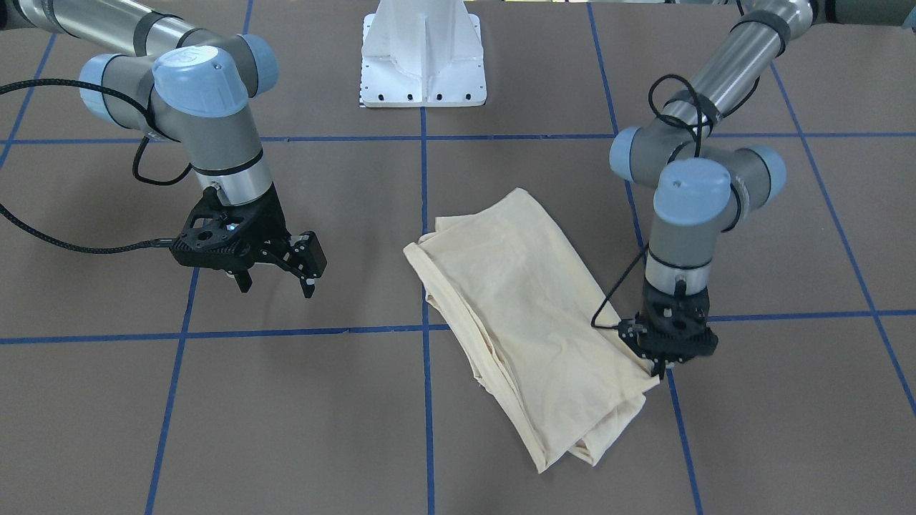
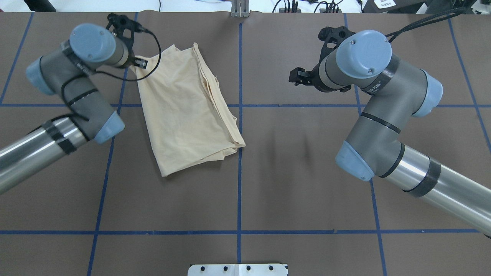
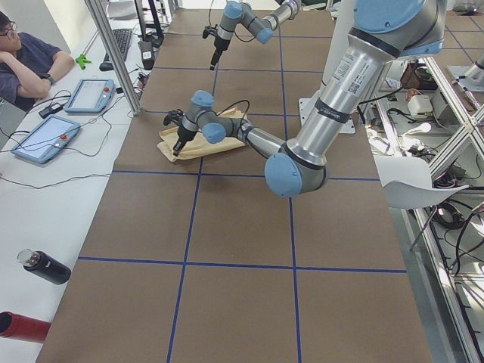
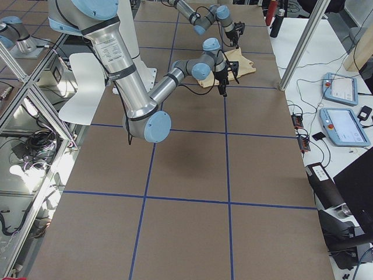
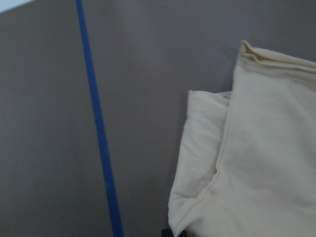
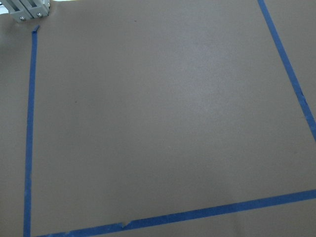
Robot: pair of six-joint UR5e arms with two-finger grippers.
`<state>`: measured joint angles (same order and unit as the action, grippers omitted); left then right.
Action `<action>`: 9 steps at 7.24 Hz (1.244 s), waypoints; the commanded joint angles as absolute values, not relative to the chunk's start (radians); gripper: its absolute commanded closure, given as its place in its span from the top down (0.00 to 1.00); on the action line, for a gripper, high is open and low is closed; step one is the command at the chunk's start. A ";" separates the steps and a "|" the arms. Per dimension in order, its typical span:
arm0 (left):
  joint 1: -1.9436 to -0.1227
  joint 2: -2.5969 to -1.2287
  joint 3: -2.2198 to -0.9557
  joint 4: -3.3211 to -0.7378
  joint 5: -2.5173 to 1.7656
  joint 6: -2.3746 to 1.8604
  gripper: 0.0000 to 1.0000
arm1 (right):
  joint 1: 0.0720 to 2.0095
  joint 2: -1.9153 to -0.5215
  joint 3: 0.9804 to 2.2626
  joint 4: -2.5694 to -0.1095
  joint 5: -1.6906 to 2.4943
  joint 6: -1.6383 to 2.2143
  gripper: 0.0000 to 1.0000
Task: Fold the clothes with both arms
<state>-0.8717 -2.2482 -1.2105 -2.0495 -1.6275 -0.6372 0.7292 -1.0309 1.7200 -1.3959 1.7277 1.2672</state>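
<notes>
The pale cream-yellow shirt (image 1: 529, 315) lies folded into a long rectangle on the brown table, left of the centre line in the overhead view (image 2: 184, 111). Its print and neck label are hidden. My left gripper (image 1: 657, 369) points down at a slant at the shirt's far-left corner, low on the table, with its fingers together on the cloth edge. The left wrist view shows that layered corner (image 5: 197, 207) running down to the gripper. My right gripper (image 1: 275, 286) is open and empty, and hangs above bare table well away from the shirt (image 2: 301, 76).
The white pedestal base (image 1: 424, 57) stands at the table's robot-side edge. Blue tape lines (image 1: 426, 179) grid the table. An operator (image 3: 26, 60) sits at a side bench with tablets (image 3: 44, 138) and bottles (image 3: 45, 266).
</notes>
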 commanded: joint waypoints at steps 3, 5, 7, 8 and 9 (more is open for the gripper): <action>-0.942 -2.324 -1.058 -2.248 -1.656 -0.433 1.00 | 0.718 -1.014 1.714 -1.397 1.724 1.316 1.00; -0.943 -2.208 -1.200 -2.261 -1.761 -0.436 1.00 | 0.669 -0.807 1.515 -1.404 1.677 1.504 0.99; -0.945 -2.166 -1.259 -2.260 -1.761 -0.448 1.00 | 0.600 -0.588 1.262 -1.404 1.616 1.670 0.96; -0.945 -2.164 -1.261 -2.261 -1.761 -0.451 1.00 | 0.560 -0.524 1.176 -1.401 1.553 1.728 0.91; -0.945 -2.161 -1.269 -2.261 -1.761 -0.453 1.00 | 0.523 -0.500 1.140 -1.401 1.519 1.747 0.79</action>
<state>-0.9446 -2.1667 -1.2587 -2.2605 -1.7605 -0.4496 0.5701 -0.5559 1.2152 -1.4016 1.5700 1.7006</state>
